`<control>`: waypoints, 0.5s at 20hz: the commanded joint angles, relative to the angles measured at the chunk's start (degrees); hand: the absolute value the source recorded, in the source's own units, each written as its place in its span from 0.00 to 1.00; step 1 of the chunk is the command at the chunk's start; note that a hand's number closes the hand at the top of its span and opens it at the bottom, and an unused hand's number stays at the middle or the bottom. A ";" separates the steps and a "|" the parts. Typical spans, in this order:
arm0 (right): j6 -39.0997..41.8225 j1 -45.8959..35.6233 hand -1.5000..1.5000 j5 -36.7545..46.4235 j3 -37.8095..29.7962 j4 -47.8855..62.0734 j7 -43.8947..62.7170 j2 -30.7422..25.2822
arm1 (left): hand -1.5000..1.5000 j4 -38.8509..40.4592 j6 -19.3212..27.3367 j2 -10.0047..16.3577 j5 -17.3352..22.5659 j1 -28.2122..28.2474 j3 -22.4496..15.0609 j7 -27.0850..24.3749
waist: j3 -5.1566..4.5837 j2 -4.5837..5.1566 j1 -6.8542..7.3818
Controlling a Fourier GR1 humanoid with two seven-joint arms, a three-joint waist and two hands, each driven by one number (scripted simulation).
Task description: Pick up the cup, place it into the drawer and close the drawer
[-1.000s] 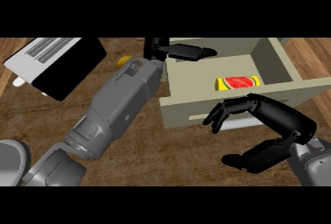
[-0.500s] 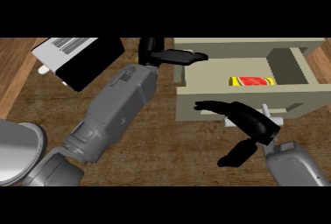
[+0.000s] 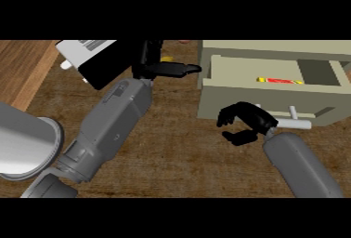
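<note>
My red and yellow cup [image 3: 280,80] already lies inside the open beige box-shaped drawer [image 3: 254,100], at about 2 o'clock in the head view. Only a thin strip of it shows above the drawer's front wall. Its long axis runs roughly from 9 to 3 o'clock, dipping a little toward 4, so it lies on its side. I cannot tell which end is the mouth.

I judge the cup to be light, stiff and smooth-walled, so it could roll if the drawer is shoved hard. If I had to lift it again, I would wrap the fingers round its side wall at mid-length. From where it lies, I don't think that is needed.

My right hand [image 3: 243,125] hangs just in front of the drawer's front panel, at the cup's 7 o'clock. Its fingers are curled with nothing between them. The pale bar handle [image 3: 296,123] sticks out just at the hand's 3 o'clock, and I see no grasp on it.

My left hand [image 3: 163,69] sits at 12 o'clock, its fingers stretched toward 3 o'clock and holding nothing. At its 9 o'clock a black and white box [image 3: 96,62] rests on the brown wooden counter [image 3: 178,153].

What is left, as I read it, is pushing the front panel toward 12 o'clock.
</note>
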 commanded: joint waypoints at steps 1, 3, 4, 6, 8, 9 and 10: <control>-4.20 -6.94 1.00 1.52 -3.28 12.81 -6.08 0.42 | 0.00 -3.43 -3.96 3.22 -0.18 5.31 -0.77 0.44 | 0.06 0.18 2.25; -5.13 -11.26 1.00 0.21 -5.78 17.35 -9.33 1.30 | 0.00 -4.69 -3.32 2.73 -0.01 6.09 -0.61 0.47 | 0.07 0.36 2.04; -6.43 -10.81 1.00 -0.54 -7.50 18.81 -11.02 0.10 | 0.00 -6.16 -4.35 4.28 0.81 6.15 0.01 1.60 | 0.12 0.35 2.90; -8.31 -13.05 1.00 -1.26 -10.01 21.73 -12.32 -0.93 | 0.00 -7.80 -4.20 4.52 0.71 6.15 -0.56 3.10 | 0.21 0.46 4.16; -8.94 -17.23 1.00 -1.49 -11.50 25.16 -12.81 -0.93 | 0.00 -8.30 -4.82 4.81 1.01 6.62 -0.41 3.77 | 0.18 0.80 4.05; -8.85 -18.36 1.00 -2.19 -12.83 26.26 -13.89 -2.32 | 0.00 -8.26 -5.93 6.12 0.85 8.43 -0.35 2.88 | 0.17 1.00 4.17; -9.05 -20.57 1.00 -3.17 -14.57 27.22 -12.77 -3.02 | 0.00 -8.95 -5.00 5.05 0.60 7.64 -0.93 3.66 | 0.22 1.10 4.95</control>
